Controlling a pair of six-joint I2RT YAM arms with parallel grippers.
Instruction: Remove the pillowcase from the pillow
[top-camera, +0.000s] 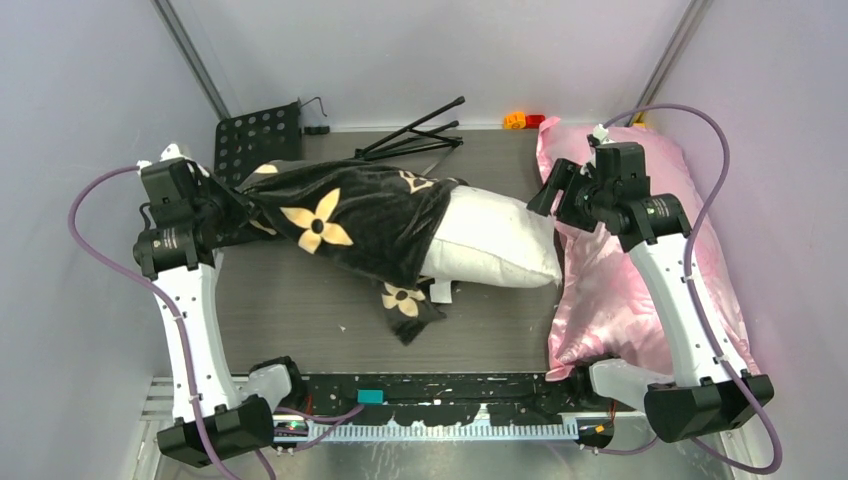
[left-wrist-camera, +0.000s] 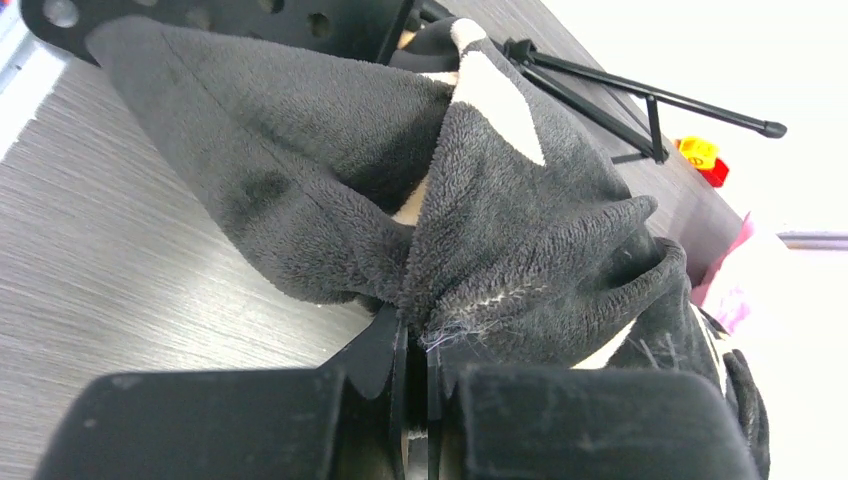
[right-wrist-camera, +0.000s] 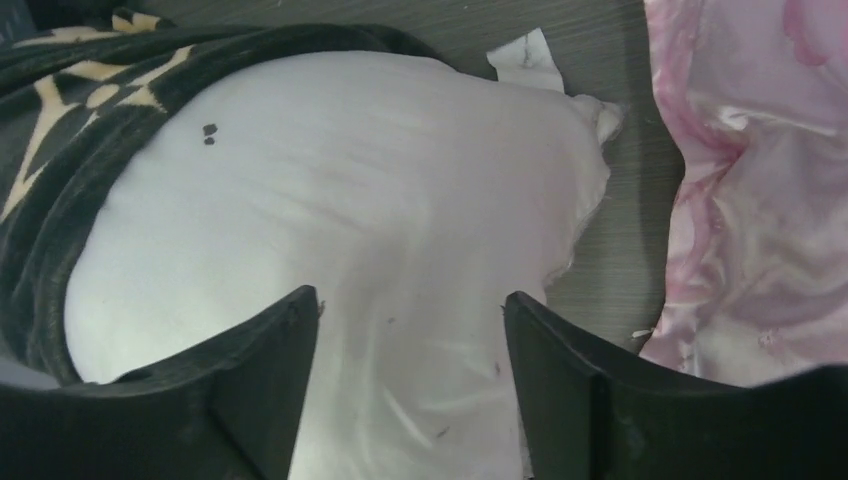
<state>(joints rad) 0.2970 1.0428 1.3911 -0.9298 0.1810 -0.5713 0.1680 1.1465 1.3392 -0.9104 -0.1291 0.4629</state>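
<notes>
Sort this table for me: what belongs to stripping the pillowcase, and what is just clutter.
Job: black flowered pillowcase; white pillow; left fingers, shut on the pillowcase; right fingers, open over the pillow.
Lying about: pink satin pillow; folded black stand; perforated black plate; small orange and red blocks.

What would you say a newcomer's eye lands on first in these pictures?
The black plush pillowcase with tan flowers, mid-table, is half off the white pillow, whose bare end points right. The left gripper pinches the pillowcase's bunched left end; the right gripper stands open over the pillow. A shiny pink satin pillow lies along the right side.
</notes>
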